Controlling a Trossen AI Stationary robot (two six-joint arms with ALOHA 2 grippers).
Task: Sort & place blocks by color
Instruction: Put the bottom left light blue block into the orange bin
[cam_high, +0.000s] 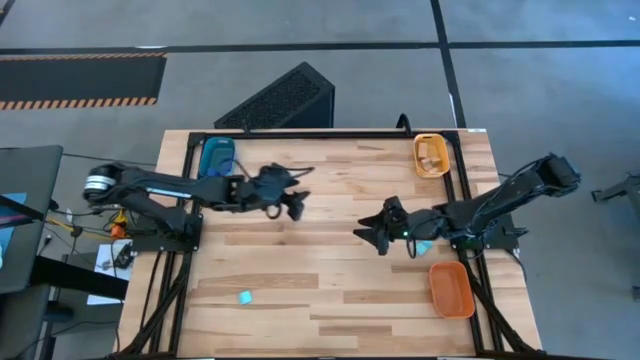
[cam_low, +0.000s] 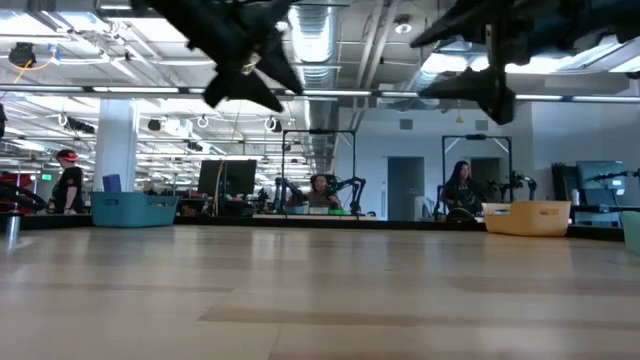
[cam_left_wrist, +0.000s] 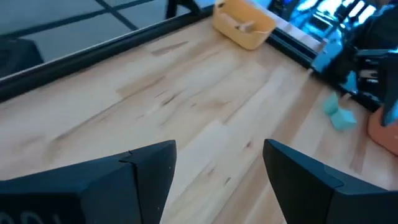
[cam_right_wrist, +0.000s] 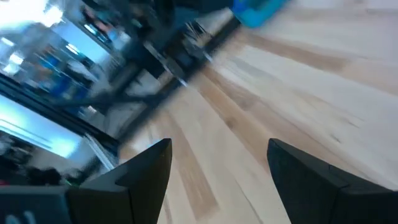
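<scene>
A light cyan cube (cam_high: 244, 297) lies on the wooden table near its front left. Another cyan cube (cam_high: 422, 247) lies by my right arm, and it also shows in the left wrist view (cam_left_wrist: 339, 116). Pale tan pieces (cam_left_wrist: 244, 25) lie in the yellow tray (cam_high: 432, 156) at the far right. A dark blue block shows in the blue tray at the far left. My left gripper (cam_high: 293, 203) is open and empty above the table's middle left, its fingers (cam_left_wrist: 149, 168) wide apart. My right gripper (cam_high: 365, 232) is open and empty above the table's middle right, pointing left, and it also shows in its own wrist view (cam_right_wrist: 217, 180).
A blue tray (cam_high: 215, 155) stands at the far left corner and an orange tray (cam_high: 451, 288) at the near right. A dark frame edges the tabletop. Bare wood lies between the two grippers and along the near side. People sit in the room beyond the table (cam_low: 318, 192).
</scene>
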